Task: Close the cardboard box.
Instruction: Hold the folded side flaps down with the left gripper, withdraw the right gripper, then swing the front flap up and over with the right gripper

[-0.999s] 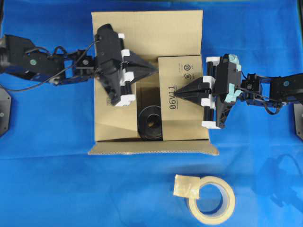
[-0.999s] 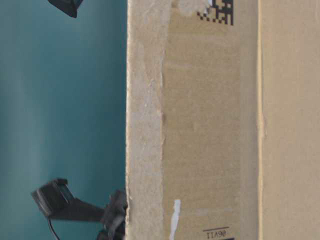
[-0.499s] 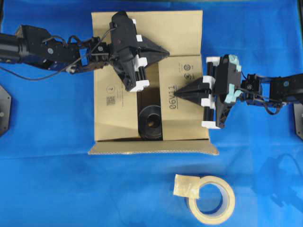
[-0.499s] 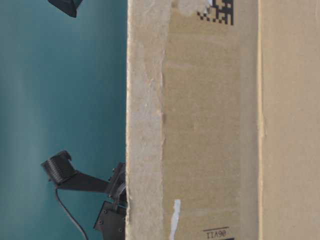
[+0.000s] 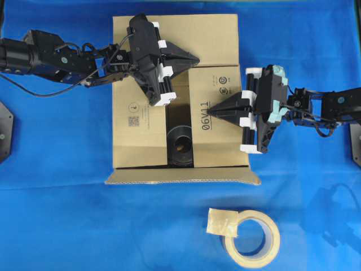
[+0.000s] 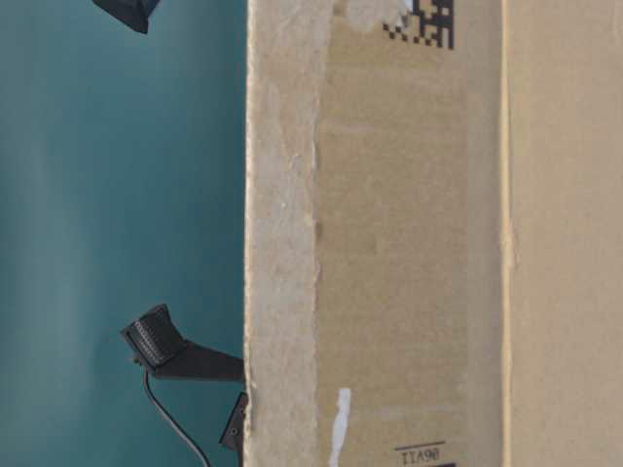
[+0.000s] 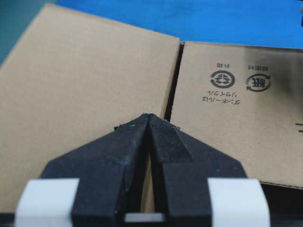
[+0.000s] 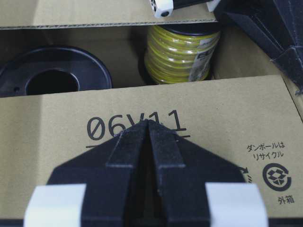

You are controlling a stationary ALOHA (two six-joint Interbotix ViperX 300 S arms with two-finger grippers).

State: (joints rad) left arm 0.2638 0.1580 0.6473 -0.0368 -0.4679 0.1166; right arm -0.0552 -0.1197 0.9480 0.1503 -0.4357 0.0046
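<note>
The cardboard box (image 5: 138, 141) stands mid-table, and its brown wall (image 6: 409, 243) fills the table-level view. The left flap and the right flap (image 5: 223, 138), printed "06V11", lie folded inward with a gap between them. My left gripper (image 5: 198, 58) is shut and empty, its tip (image 7: 149, 115) over the far flap (image 7: 85, 90) beside the seam with the right flap. My right gripper (image 5: 209, 113) is also shut and empty, its tip (image 8: 149, 121) resting on the printed flap (image 8: 227, 113). The near flap (image 5: 180, 176) is not folded in.
Inside the box, a black spool (image 5: 180, 147) shows in the gap, with a yellow wire spool (image 8: 182, 49) beside it. A tan tape roll (image 5: 252, 238) lies on the blue cloth in front of the box.
My left gripper swung from over the left flap toward the far side, ending over the far flap's edge. The left flap now lies partly uncovered and flat. The right gripper has not moved.
</note>
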